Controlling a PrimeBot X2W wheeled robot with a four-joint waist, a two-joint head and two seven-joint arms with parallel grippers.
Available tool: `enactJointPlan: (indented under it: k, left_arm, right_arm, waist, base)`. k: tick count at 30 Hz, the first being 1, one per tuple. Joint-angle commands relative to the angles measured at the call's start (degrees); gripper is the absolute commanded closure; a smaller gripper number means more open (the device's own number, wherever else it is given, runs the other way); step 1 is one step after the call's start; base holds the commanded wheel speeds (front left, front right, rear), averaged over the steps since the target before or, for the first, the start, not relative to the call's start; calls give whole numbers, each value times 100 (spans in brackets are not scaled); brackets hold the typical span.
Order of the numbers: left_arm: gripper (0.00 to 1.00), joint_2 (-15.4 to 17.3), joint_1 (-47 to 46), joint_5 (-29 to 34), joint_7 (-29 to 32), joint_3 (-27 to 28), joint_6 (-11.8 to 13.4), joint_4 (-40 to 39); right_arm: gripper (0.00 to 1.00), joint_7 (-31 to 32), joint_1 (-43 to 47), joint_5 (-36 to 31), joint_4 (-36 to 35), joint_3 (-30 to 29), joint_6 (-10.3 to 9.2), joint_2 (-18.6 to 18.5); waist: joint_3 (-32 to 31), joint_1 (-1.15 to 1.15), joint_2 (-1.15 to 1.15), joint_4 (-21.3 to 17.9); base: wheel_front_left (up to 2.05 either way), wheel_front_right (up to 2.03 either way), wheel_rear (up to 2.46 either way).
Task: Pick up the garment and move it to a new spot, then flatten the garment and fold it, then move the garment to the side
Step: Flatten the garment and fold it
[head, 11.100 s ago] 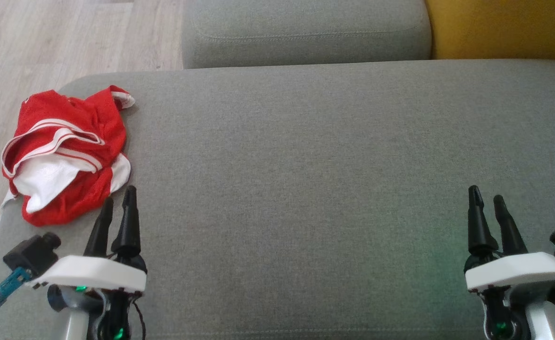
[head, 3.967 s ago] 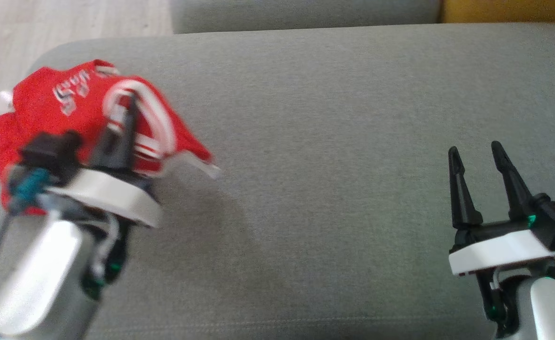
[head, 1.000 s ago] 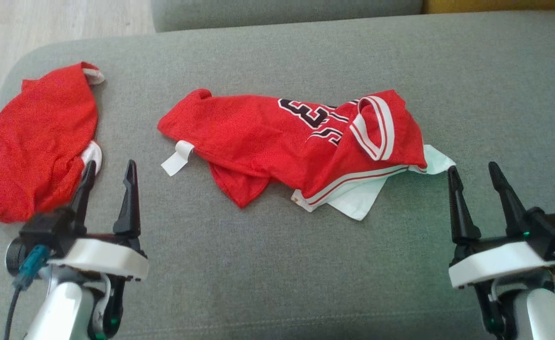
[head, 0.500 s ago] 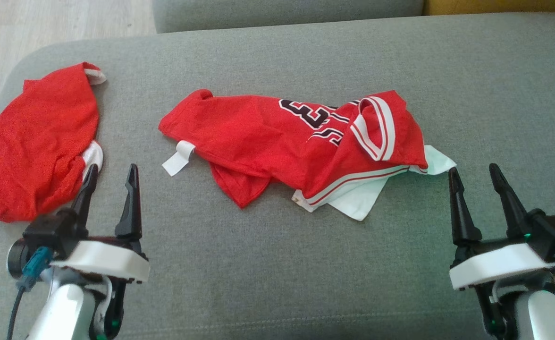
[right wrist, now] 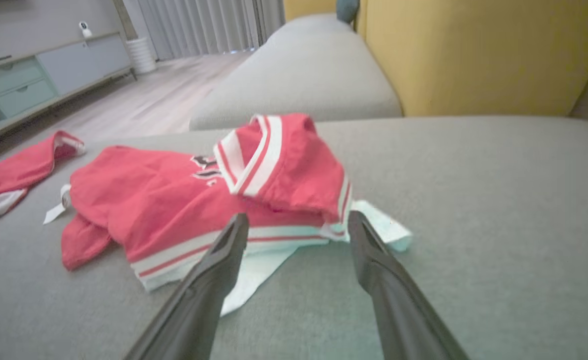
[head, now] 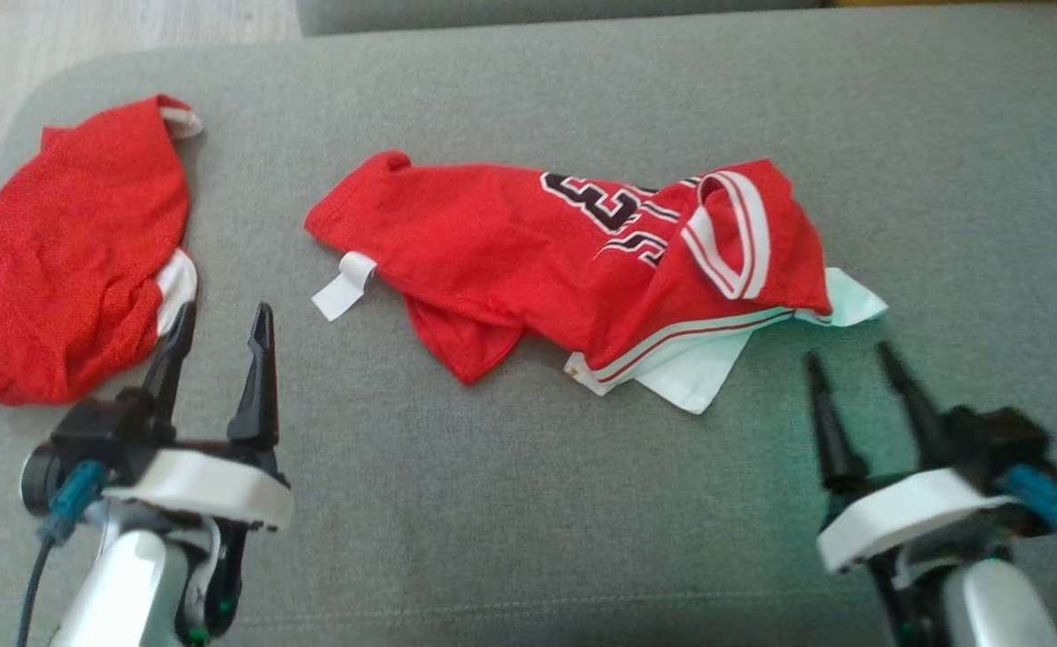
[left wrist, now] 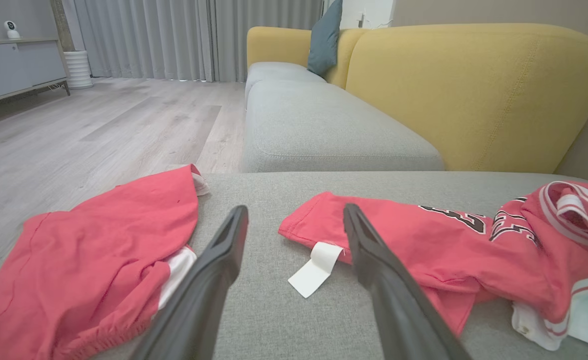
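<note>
The red jersey (head: 528, 252) lies crumpled on the sofa seat (head: 528, 521); flattening looks next: left gripper (head: 226, 313) and right gripper (head: 848, 355), both wide and empty, must pinch its edges

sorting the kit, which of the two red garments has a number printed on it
The jersey in the middle of the cushion: black numerals and a striped collar. The other red garment, near the left gripper, shows no print.

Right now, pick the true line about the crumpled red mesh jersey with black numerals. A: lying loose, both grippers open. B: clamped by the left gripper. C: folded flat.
A: the jersey lies crumpled on the grey cushion, and the left gripper and right gripper are open, neither closed on it.
</note>
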Motion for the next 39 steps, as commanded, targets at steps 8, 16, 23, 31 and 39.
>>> enactJointPlan:
  k: [8, 16, 23, 31, 39]
  left_arm:
    - [0, 60, -712, 154, -33, 141, -105, -259]
    - [0, -44, -940, 266, -33, 147, -226, -246]
    - [0, -175, -993, 322, -33, 155, -336, -130]
    - [0, -197, -893, 420, -34, 264, -358, -65]
    - [0, -239, -869, 473, -34, 338, -381, -108]
  right_arm:
    - [0, 133, -560, 147, 941, 679, -4, -29]
    - [0, 225, -1107, 308, 2051, 822, -4, -29]
    - [100, 609, -1181, 701, 2396, 1066, -4, -29]
    - [100, 419, -1029, 363, 1551, 472, -4, -29]
    - [100, 1109, -647, -220, 446, -464, -4, -185]
  waist:
    - [501, 0, 0, 292]
    - [751, 0, 0, 497]
    - [785, 0, 0, 600]
    - [682, 0, 0, 448]
    - [626, 0, 0, 266]
  base:
    - [0, 0, 0]
    - [0, 0, 0]
    - [0, 0, 0]
    - [0, 0, 0]
    - [0, 0, 0]
